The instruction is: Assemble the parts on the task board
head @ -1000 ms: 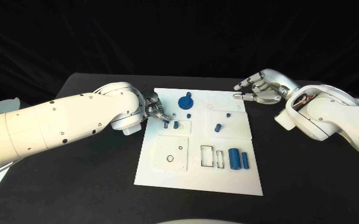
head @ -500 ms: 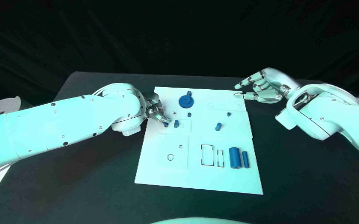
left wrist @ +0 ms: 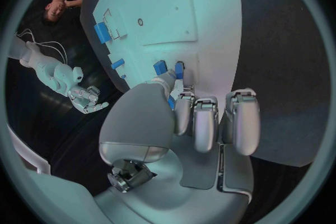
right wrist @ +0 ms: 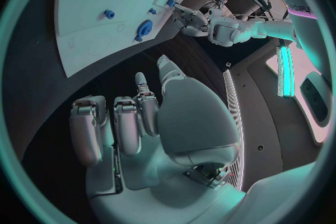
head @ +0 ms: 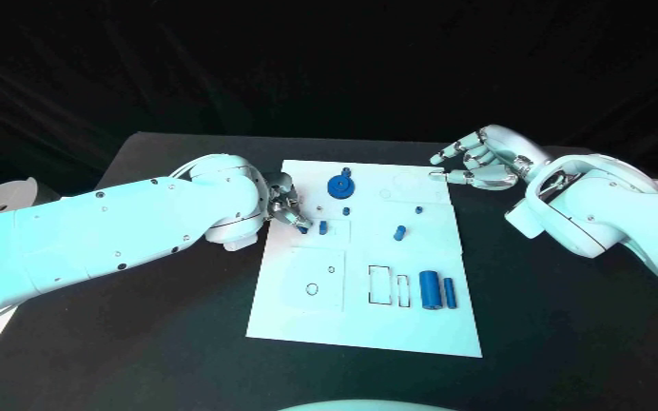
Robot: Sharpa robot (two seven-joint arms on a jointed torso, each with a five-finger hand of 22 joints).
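White flat task board (head: 368, 321); small blue cylindrical parts (head: 429, 289); round blue disc (head: 338, 185).

counter (head: 164, 335): black | task board (head: 363, 321): white, thin black outlines | parts (head: 437, 290): blue | round part (head: 340, 185) near board's far edge: darker blue | left hand (head: 285, 204): silver | right hand (head: 474, 162): silver | arms (head: 124, 230): white

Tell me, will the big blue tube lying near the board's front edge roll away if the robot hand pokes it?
Probably: the large blue cylinder lies on its rounded side on the flat white task board, so a sideways nudge could roll it. It looks stiff, small and likely light.
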